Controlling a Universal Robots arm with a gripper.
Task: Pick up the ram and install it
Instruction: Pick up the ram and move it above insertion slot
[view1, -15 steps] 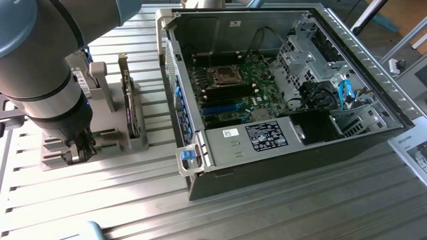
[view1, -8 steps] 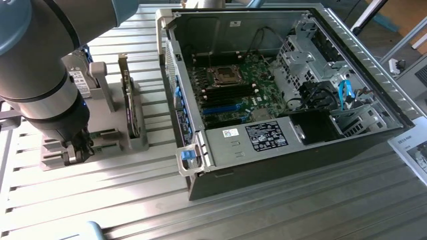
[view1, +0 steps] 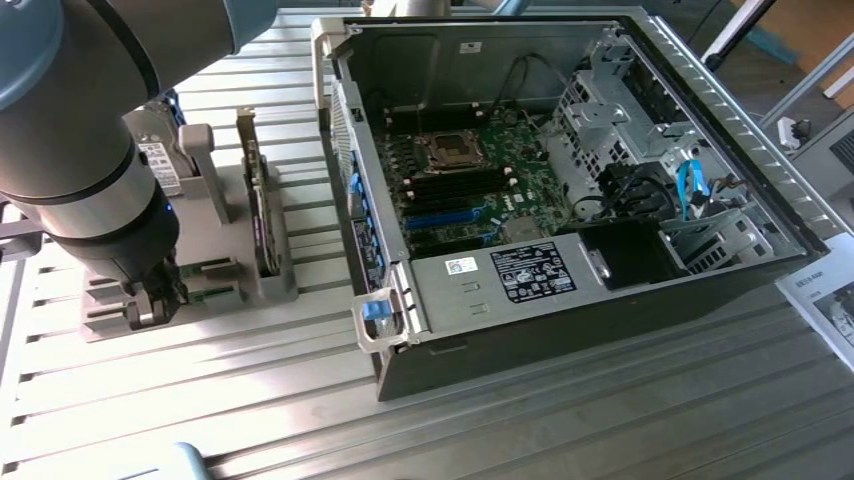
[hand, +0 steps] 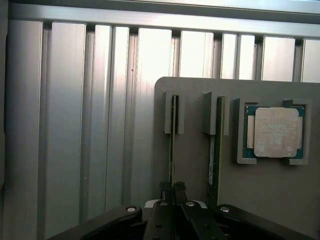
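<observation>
Pinching is the step in hand: the gripper (hand: 173, 189) sits low over the gray holder (hand: 192, 160), its jaws nearly together on the upper edge of the ram (hand: 173, 145). The ram stands on edge between its slot guides and, as far as I can judge, is not yet lifted. Just beside it in the same holder a second stick (hand: 214, 150) stands in a parallel slot, and beyond that a CPU (hand: 274, 132) lies flat in its own frame. The holder rests on the ribbed tabletop (hand: 100, 125). Well apart, toward the exterior view's right, the case (view1: 441, 60) lies open with the motherboard (view1: 514, 135) facing up and its dark memory slots (view1: 467, 185) bare beside the socket (view1: 447, 150). So the pick is at the grasp and the install has not begun. By my judgement, the next move calls for a straight pull along the guides, so the thin board neither binds nor bends. It also needs a hold firm enough to stop any tilt toward the neighbouring stick.
</observation>
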